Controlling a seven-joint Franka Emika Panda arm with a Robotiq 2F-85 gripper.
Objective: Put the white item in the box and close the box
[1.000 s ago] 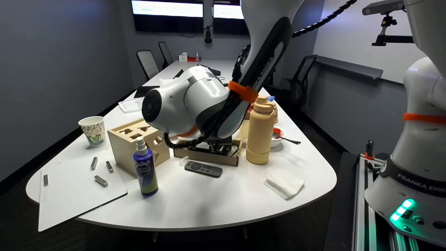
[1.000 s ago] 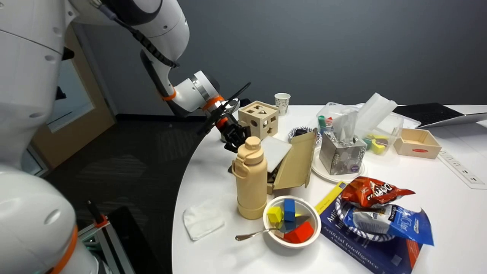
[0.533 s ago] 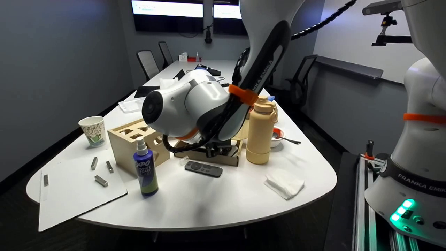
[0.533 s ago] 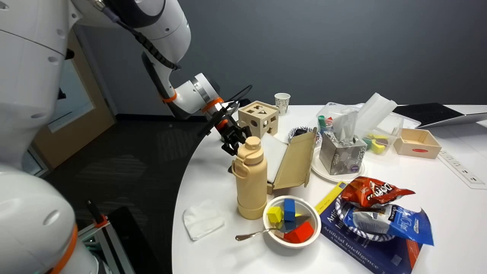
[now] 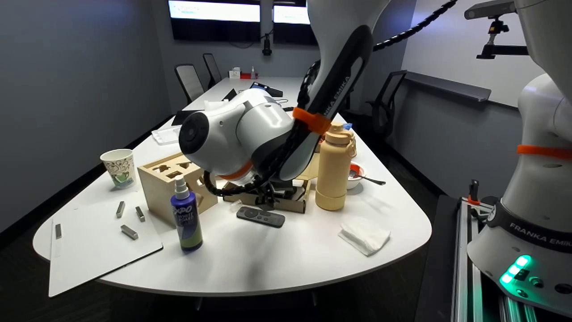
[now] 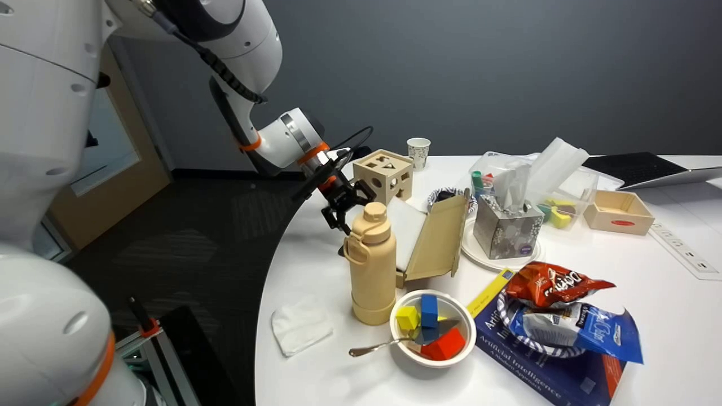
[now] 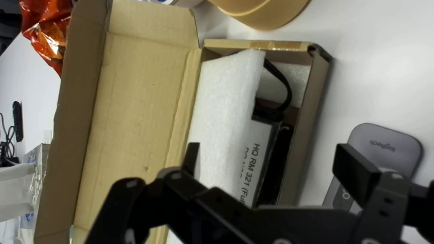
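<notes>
The white item is a foam pad [image 7: 222,101] lying lengthwise in the brown cardboard box, along the hinge side. Its free edge looks raised, leaving a labelled black device [image 7: 259,145] and a cable uncovered. The box [image 7: 305,118] has its lid [image 7: 139,98] folded back. In an exterior view the pad [image 6: 407,228] shows beside the upright lid [image 6: 443,239]. My gripper [image 7: 273,161] stands open above the box's front side, one finger over the pad and one over the remote. Nothing is between the fingers. The bottle partly hides the box in an exterior view.
A tan bottle [image 5: 333,174] stands right by the box's end, a wooden cube [image 5: 178,192] at its opposite end. A remote [image 5: 260,217] lies in front. Nearby are a spray bottle [image 5: 187,219], a bowl of blocks [image 6: 433,327], a tissue box [image 6: 505,231] and a folded napkin [image 6: 302,327].
My gripper has opened wide and released the pad. The pad's near edge has dropped lower into the box. The hand has come down slightly; the lid stays as it was.
</notes>
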